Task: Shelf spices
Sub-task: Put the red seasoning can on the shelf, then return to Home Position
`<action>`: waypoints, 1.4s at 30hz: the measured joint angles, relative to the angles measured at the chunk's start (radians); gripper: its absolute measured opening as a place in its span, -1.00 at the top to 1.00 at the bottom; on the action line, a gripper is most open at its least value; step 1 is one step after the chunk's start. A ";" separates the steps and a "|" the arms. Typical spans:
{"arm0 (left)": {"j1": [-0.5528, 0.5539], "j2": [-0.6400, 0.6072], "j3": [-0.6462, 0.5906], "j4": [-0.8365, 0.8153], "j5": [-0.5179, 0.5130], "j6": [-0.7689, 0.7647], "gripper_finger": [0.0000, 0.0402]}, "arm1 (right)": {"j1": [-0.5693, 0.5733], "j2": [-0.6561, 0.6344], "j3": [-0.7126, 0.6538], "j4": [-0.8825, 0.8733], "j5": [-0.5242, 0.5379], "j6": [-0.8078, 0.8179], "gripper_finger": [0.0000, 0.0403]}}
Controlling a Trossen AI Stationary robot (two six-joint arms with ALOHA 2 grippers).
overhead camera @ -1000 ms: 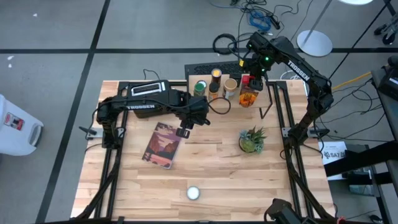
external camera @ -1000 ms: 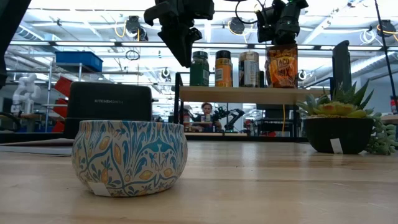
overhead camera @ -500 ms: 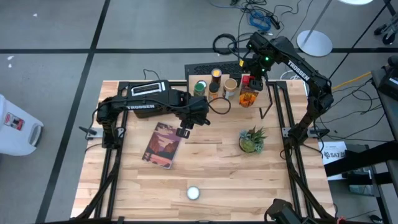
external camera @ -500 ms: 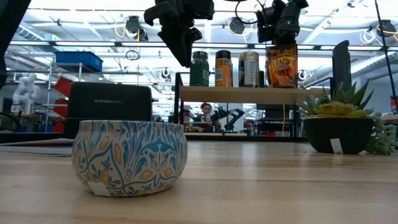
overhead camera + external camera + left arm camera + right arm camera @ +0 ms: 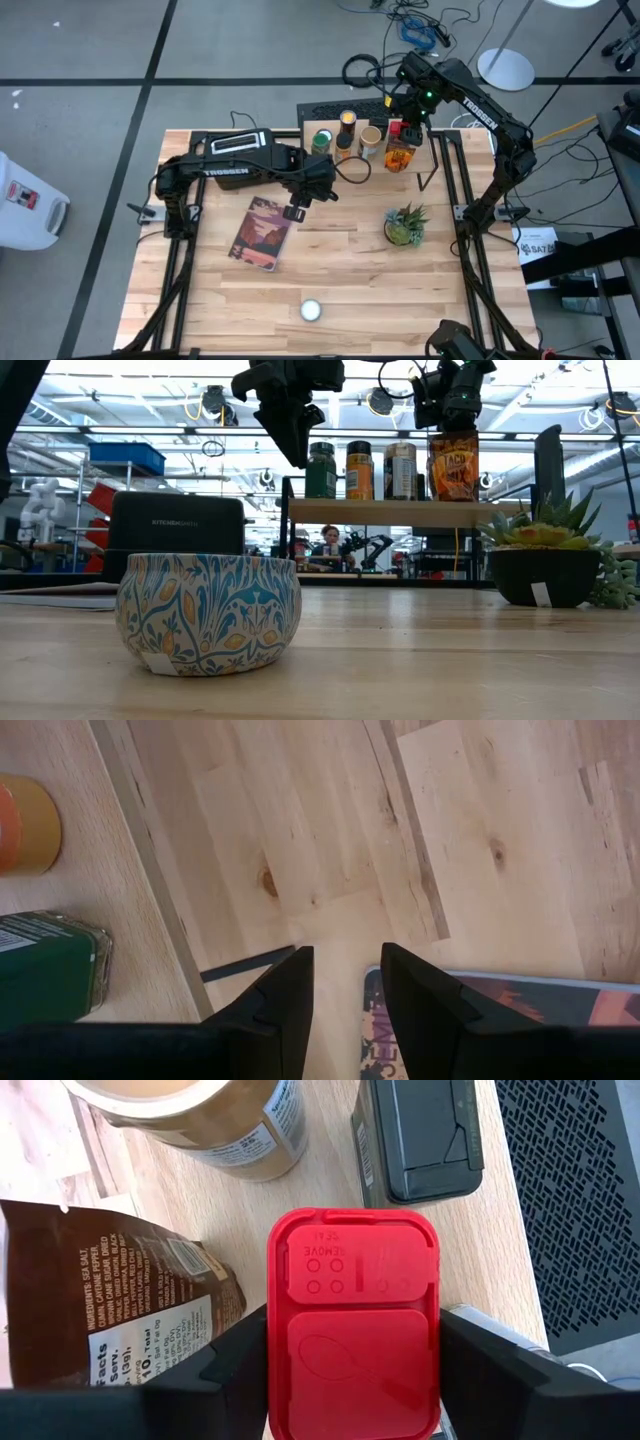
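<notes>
The shelf (image 5: 345,160) stands at the far edge, its wooden top bearing a green-topped jar (image 5: 322,140), a yellow-topped jar (image 5: 346,120), a tan-topped jar (image 5: 371,135), a brown and orange spice bag (image 5: 400,158) and a black tin (image 5: 420,1135). My right gripper (image 5: 410,125) hangs over the shelf's right end, shut on a red-topped tin (image 5: 352,1320). My left gripper (image 5: 295,212) hovers open in front of the shelf, over bare table (image 5: 340,990). A patterned, white-topped tin (image 5: 311,310) sits alone near the near edge. My right gripper holds the red-topped tin by its red lid (image 5: 352,1250), pinched between the two fingers (image 5: 235,1370), one on each long side. The fingers come from above, pointing down. The tin stands upright; its base is hidden, so whether it rests on the shelf cannot be told.
A black toaster (image 5: 238,143) stands left of the shelf. A reddish book (image 5: 262,232) lies flat just left of my left gripper. A small potted plant (image 5: 404,225) sits on the right, in front of the shelf. Bare wood lies between book and plant.
</notes>
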 joint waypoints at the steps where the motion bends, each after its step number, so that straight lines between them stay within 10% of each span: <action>1: 0.000 0.000 0.000 0.000 0.000 0.000 0.36 | 0.000 0.000 0.000 0.000 0.000 0.002 -0.13; 42: 0.000 0.000 0.000 0.000 -0.018 0.001 0.36 | 0.000 -0.131 0.001 0.085 0.012 0.034 -0.38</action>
